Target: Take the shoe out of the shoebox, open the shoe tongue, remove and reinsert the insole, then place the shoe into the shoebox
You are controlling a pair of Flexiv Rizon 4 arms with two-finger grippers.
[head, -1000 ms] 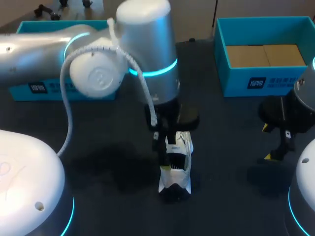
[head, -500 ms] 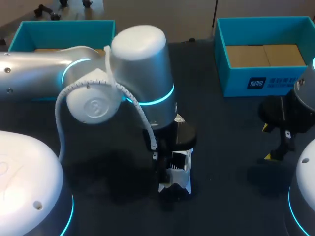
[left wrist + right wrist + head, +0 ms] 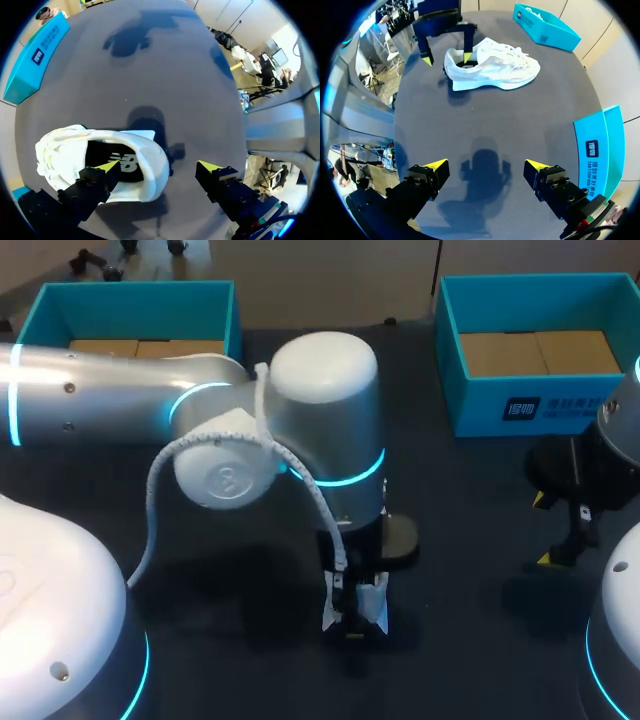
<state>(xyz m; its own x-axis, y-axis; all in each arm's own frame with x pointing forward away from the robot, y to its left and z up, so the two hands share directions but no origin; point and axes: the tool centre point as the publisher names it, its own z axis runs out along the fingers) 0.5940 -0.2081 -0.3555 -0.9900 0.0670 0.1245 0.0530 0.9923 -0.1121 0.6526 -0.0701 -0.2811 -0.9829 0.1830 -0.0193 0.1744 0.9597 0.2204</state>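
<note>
Left wrist view: the shoe (image 3: 65,150) lies on the worktop (image 3: 150,75), the left hand (image 3: 159,167) open astride its heel, one finger over the insole (image 3: 120,162), one outside; the toe points sideways past the inner finger. The right hand (image 3: 486,165), open, is well apart.

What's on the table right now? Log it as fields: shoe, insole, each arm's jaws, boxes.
shoe: white, upright on its sole on the table, outside both boxes
insole: dark, inside the shoe
left arm: jaws open, straddling the heel; one finger at the opening, the other outside
right arm: jaws open over bare table, apart from the shoe
left box: teal, far edge
right box: teal, far edge
</note>
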